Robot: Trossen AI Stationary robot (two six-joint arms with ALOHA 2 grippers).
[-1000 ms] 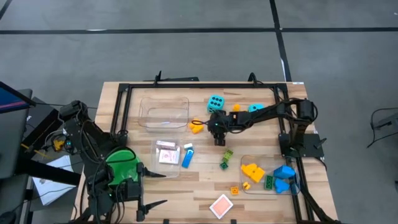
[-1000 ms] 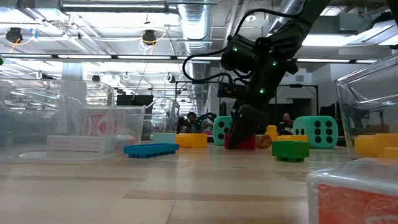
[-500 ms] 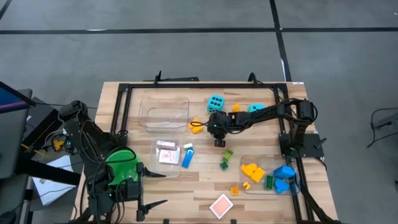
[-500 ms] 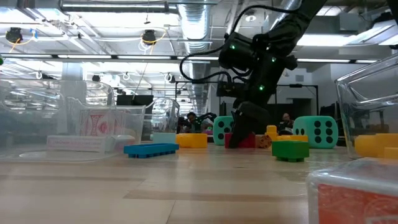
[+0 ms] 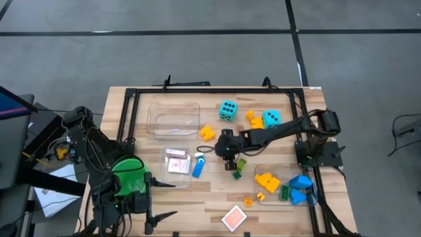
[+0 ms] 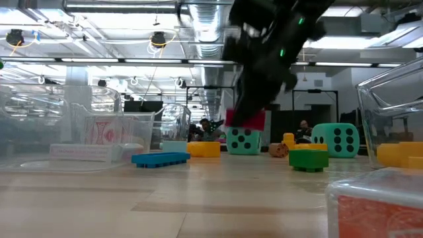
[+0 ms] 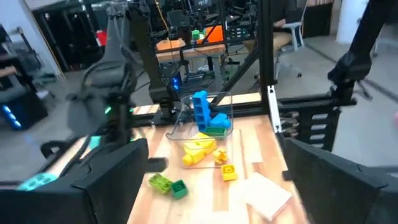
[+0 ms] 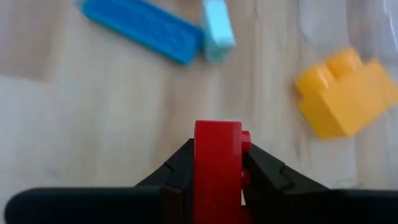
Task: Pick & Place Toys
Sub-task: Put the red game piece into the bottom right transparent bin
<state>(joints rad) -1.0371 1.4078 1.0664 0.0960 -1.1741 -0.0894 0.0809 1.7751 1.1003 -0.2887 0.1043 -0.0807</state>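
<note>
wooden table [image 5: 197, 197]; right claw [image 5: 227, 152] grips red brick [image 8: 217, 163], lifted.

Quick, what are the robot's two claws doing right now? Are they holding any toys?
Right gripper: shut on the red brick, lifted above the table.
Left gripper: open, holding nothing, waiting at the table's near left corner.

Red brick [image 8: 217, 163] pinched between the right gripper's [image 8: 217, 177] dark fingers (above wood), with blue brick [image 8: 142, 27], pale blue piece [image 8: 217, 29] and yellow brick [image 8: 346, 91] beyond.
</note>
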